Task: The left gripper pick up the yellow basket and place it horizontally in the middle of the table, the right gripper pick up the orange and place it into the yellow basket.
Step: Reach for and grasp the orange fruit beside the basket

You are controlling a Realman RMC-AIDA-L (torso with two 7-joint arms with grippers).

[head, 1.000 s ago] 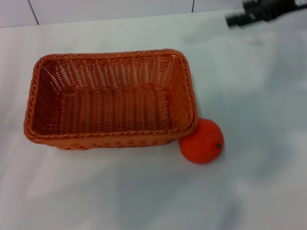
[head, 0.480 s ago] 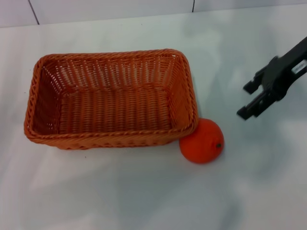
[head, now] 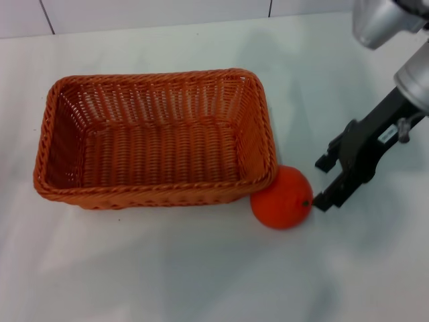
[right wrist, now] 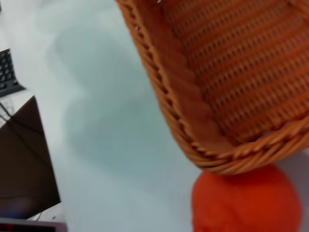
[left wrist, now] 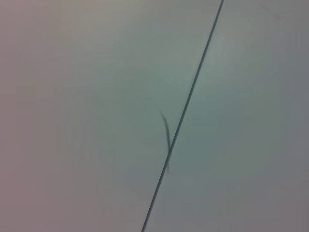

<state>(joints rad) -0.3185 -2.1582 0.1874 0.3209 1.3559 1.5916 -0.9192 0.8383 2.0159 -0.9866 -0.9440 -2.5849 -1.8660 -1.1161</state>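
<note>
Just beside the woven basket's (head: 154,137) near right corner, the orange (head: 282,198) rests on the table (head: 201,268), the open, empty right gripper (head: 322,182) immediately to its right.

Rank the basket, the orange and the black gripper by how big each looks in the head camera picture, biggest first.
1. The yellow basket, by far the largest.
2. The right gripper.
3. The orange, the smallest.
</note>
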